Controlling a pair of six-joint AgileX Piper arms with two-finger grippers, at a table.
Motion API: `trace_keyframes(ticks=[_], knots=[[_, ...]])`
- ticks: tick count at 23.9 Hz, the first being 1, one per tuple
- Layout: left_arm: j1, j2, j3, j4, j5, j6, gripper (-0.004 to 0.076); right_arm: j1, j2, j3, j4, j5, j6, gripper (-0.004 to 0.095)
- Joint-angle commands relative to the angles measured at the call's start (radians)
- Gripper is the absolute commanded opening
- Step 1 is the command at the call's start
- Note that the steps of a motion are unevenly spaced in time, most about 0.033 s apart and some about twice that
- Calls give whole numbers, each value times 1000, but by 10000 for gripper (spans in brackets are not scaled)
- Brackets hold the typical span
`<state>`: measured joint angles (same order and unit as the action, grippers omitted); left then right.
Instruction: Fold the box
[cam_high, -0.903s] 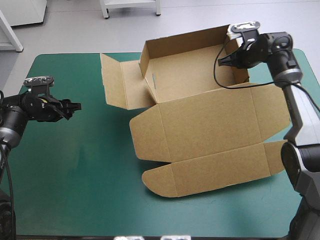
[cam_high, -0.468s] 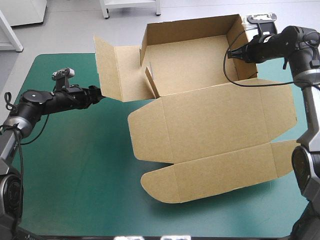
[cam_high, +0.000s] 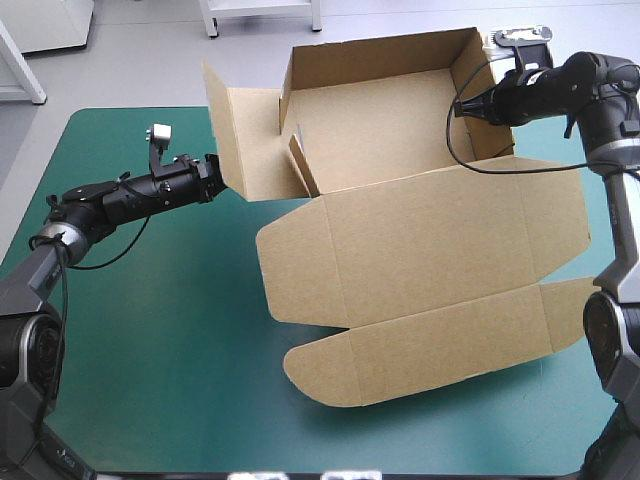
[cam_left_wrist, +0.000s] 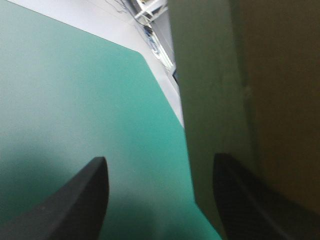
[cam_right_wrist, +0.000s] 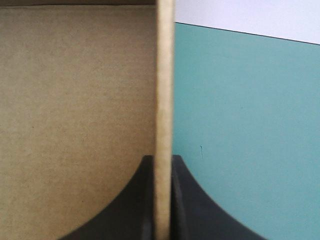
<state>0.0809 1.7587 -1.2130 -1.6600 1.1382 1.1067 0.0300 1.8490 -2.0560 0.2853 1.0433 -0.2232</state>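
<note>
I see one box, one table with its teal-green cover, and two grippers. The box sits on the far right part of the table as an open tray. Its lid lies flat toward me and comes close to the right edge. One side flap stands up on the tray's left side. My left gripper is at that flap's outer edge. Its two black fingers are wide apart, with the edge between them. My right gripper pinches the tray's right wall tight. Lots of bare cover lies on the left and near sides for moving.
</note>
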Motion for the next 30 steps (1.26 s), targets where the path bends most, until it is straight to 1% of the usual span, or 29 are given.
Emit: trace_keyframes(ticks=[1, 8, 11, 14, 15, 18, 19, 23, 25, 30], knots=[[-43, -46, -73, -181, 152, -1, 438, -9, -54, -32, 39, -70, 2, -15], [-92, -46, -190, -183, 147, -59, 439, -9, -30, -32, 39, -70, 2, -15], [-102, -46, -261, -147, 119, -118, 440, -9, -18, -32, 39, -70, 6, -15], [-126, -46, -312, -39, 71, -172, 480, -9, -18, -32, 39, -74, 11, -15], [-139, -46, -335, -8, 46, -187, 507, -9, -18, -32, 39, -74, 14, -15], [-163, -46, -371, 39, 9, -211, 538, -9, -18, -32, 39, -68, 18, -15], [-179, -46, -395, 93, -16, -236, 540, -9, -18, -32, 39, -68, 24, -12], [-235, -46, -491, 412, -148, -482, 540, -9, -18, -32, 39, -61, 49, -11], [-263, -46, -513, 523, -201, -571, 540, -9, -18, -32, 41, -58, 63, -11], [-309, -46, -546, 641, -242, -681, 538, 1, -18, -32, 39, -47, 83, -11]])
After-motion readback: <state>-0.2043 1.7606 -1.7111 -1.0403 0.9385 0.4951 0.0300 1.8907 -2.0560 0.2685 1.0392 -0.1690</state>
